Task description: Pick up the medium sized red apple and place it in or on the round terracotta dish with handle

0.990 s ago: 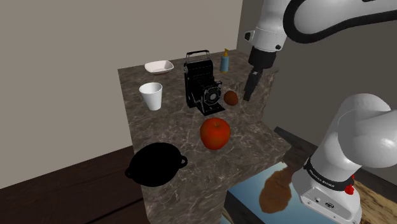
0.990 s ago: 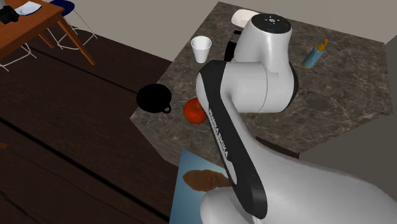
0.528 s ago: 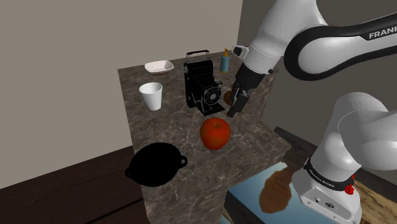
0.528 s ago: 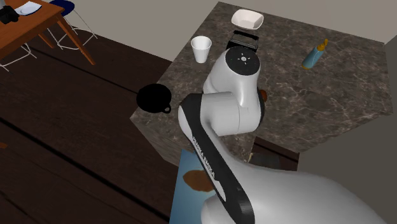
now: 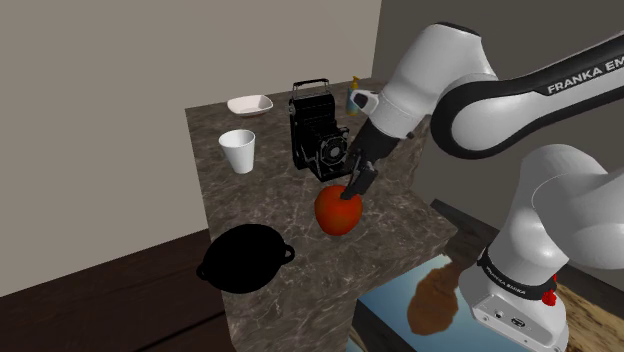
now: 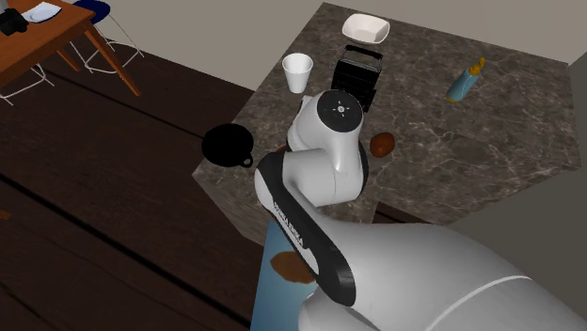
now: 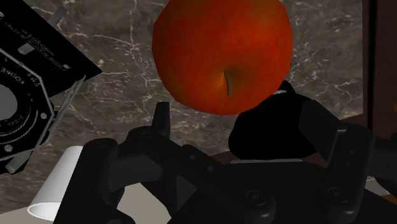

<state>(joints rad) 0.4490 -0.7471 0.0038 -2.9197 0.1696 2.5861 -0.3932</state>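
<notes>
Black two-finger gripper (image 5: 352,190) stands wide open above the round red apple (image 5: 335,214); an off-centre close could roll it off the dark marble counter (image 5: 265,195)

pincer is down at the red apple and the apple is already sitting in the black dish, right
No: the pincer is down at the red apple, but the apple lies on the marble counter, apart from the black dish, not in it. The shoulder view shows this.

The apple (image 5: 335,214) is red-orange, the dish (image 5: 240,262) black, the counter (image 5: 400,225) dark with pale veins.
</notes>
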